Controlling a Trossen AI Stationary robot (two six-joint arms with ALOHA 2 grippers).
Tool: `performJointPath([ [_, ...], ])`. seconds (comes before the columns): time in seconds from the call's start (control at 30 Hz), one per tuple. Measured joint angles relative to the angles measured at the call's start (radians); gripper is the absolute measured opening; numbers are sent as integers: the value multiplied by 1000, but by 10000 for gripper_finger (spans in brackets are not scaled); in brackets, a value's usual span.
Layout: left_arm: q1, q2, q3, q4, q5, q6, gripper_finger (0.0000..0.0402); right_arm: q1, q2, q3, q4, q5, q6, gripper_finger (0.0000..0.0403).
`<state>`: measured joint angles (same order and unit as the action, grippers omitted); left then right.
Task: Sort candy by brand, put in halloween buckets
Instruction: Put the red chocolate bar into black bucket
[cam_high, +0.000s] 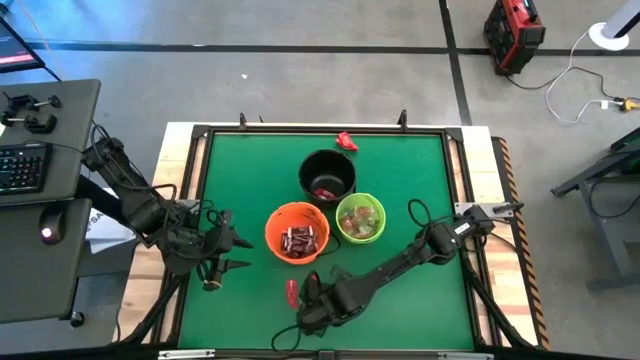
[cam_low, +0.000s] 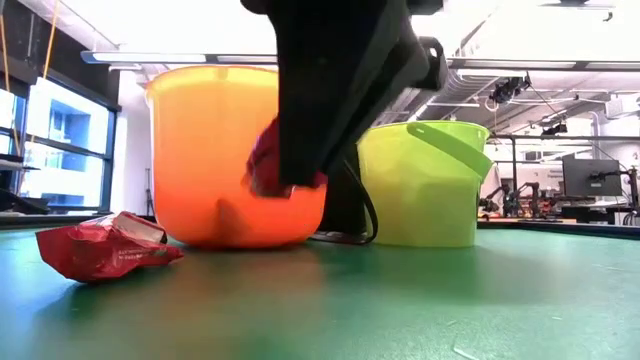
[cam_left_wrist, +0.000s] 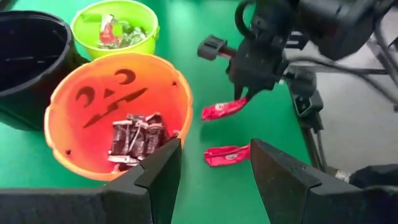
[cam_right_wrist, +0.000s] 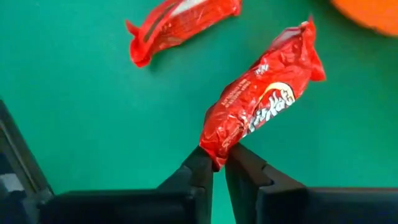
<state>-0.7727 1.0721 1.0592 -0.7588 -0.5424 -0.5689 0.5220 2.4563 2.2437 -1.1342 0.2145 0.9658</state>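
My right gripper (cam_right_wrist: 217, 167) is shut on a red-wrapped candy (cam_right_wrist: 261, 106), near the table's near edge, just in front of the orange bucket (cam_high: 297, 232). A second red candy (cam_high: 291, 291) lies flat on the green mat beside it. The orange bucket holds dark brown and silver candies (cam_left_wrist: 134, 137), the lime green bucket (cam_high: 361, 218) holds pale greenish ones, and the black bucket (cam_high: 327, 175) stands behind both. My left gripper (cam_left_wrist: 211, 168) is open and hovers left of the orange bucket, touching nothing. My right gripper pinches the red candy by one crimped end of its wrapper (cam_right_wrist: 214, 155) between the two fingertips (cam_right_wrist: 200, 167). The fingers come from above, slanting down. The candy is lifted clear of the mat (cam_low: 270, 160) and sticks out beyond the fingertips.
A third red candy (cam_high: 346, 140) lies at the table's far edge behind the black bucket. The three buckets stand close together in the middle of the mat. Open green mat (cam_high: 420, 160) lies to the right and far left of them. A raised frame rims the table.
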Motion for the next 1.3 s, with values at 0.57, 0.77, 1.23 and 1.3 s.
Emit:
performJointPath([
  [0.57,0,0,0,-23,-80,13,179,-5,-26,-32,44,-128,-136,65],
  [0.77,0,0,0,-23,-115,76,179,-12,-30,-32,-7,-191,-186,165],
  [1.23,61,0,0,-16,-184,96,179,54,-547,-526,-321,-114,-146,216],
  [1.3,100,0,0,11,-184,137,179,42,-722,-724,-275,-112,-29,212],
])
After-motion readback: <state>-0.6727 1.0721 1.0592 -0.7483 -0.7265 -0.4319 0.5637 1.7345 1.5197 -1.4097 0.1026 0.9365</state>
